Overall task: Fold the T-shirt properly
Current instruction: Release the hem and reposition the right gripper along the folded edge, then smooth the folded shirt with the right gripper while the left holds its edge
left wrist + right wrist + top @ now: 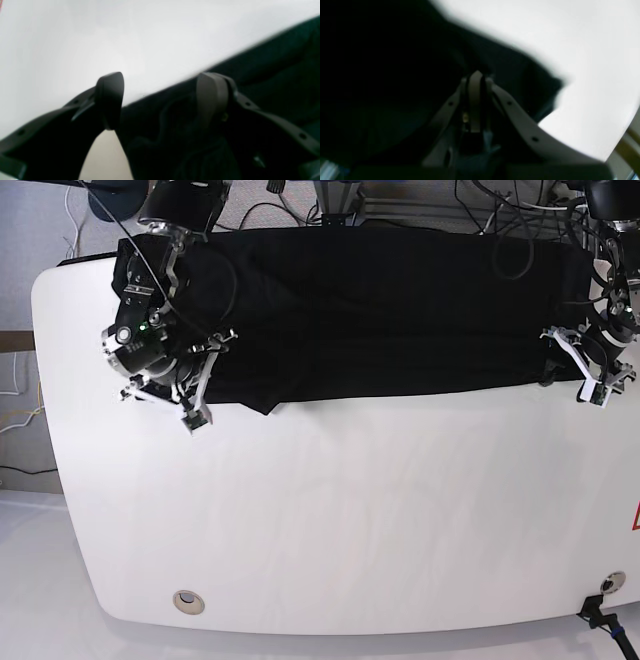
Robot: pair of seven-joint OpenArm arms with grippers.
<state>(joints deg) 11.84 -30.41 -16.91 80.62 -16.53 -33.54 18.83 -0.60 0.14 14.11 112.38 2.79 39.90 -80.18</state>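
while right claw (pixel 476 77) pinches t-shirt (pixel 400 310)

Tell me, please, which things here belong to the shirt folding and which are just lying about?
Belongs to the job:
T-shirt
left gripper
right gripper

Just lying about:
cables behind the table

One black T-shirt (pixel 400 310) lies on one white counter (pixel 350 520). Two arms reach over it, each with one end effector: the left (pixel 597 377) and the right (pixel 197 395). Two round holes sit in the counter's near edge.
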